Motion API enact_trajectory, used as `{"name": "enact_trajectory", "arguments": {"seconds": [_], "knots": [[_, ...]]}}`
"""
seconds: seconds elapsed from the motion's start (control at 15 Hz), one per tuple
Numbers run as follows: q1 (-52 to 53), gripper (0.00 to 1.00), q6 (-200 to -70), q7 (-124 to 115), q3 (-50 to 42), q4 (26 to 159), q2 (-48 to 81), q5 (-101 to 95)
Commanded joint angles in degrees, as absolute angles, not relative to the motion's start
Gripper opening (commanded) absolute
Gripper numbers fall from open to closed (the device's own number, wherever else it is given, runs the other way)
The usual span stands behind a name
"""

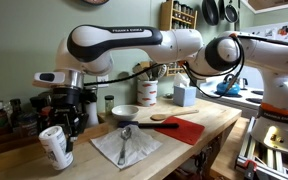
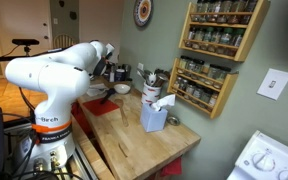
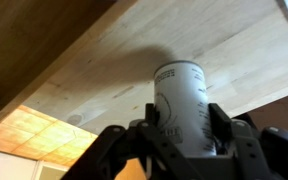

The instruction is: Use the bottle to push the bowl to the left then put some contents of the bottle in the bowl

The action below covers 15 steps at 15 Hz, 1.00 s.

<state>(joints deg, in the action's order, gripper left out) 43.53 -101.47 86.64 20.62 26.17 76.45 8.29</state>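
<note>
Grip: I found the black two-finger gripper (image 3: pixel 182 135) clamped on the small whitish cylindrical bottle with dark print (image 1: pixel 54 147), with one finger on each side of its body.
Bottle axis: It ran straight out from the wrist. In an exterior view it hung slightly tilted, near the front edge of the pale wooden counter (image 1: pixel 214 118). I could not tell whether it touched the wood.
Bowl: The shallow round white ceramic bowl (image 1: pixel 125 112) sat on the counter, well apart from the bottle, farther back and toward the frame's right.
In the way: A crumpled grey cloth (image 1: pixel 134 150) lay just in front of the bowl, close to the direct line.
Surroundings: A tall white utensil crock (image 1: pixel 147 93) stood behind the bowl, and a red mat (image 1: pixel 191 130) lay to the bowl's right.
Judgement: I reckoned the bottle had to be stood on the counter where it was and let go.
</note>
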Motion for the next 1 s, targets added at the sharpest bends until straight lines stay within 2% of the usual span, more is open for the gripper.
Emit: {"name": "enact_trajectory", "arguments": {"seconds": [0.0,0.2,0.53,0.67,0.73,0.8,0.93], "knots": [[43.6,0.31,-99.4,88.3,19.9,25.2,77.5,8.5],[43.6,0.32,-98.7,88.3,19.3,25.2,77.6,8.2],[43.7,0.67,-97.6,87.9,18.2,25.1,77.5,7.6],[43.7,0.92,-97.6,87.9,17.8,25.7,76.8,7.3],[43.6,0.92,-97.7,88.0,17.6,26.0,76.5,7.2],[43.7,0.97,-97.8,88.0,17.4,26.0,76.3,7.0],[43.9,1.00,-97.6,87.7,16.6,26.2,75.6,6.3]]}}
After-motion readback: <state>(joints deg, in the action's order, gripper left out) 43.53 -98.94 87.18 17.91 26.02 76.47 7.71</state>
